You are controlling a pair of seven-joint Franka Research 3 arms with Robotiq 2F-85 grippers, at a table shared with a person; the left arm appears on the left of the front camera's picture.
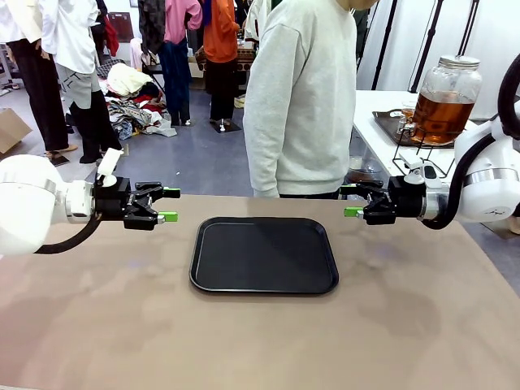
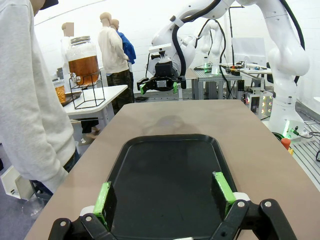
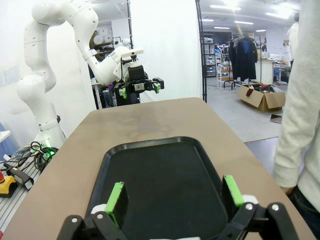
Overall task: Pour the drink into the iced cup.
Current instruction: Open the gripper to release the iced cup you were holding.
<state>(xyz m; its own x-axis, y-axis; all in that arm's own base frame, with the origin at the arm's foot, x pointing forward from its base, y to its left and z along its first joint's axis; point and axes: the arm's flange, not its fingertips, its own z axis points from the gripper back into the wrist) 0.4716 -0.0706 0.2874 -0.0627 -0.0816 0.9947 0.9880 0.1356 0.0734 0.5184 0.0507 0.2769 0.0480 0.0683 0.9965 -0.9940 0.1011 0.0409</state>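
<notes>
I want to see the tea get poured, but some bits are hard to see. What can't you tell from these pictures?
- Person: hands hidden in the front view, below the table's far edge.
- Dispenser jar: its tap is too small in the front view; its stand's foot sits behind the right arm.
- Left wrist view: the jar is small and far away.
- The tray holds no cup; neither open gripper, left or right, holds anything.
</notes>
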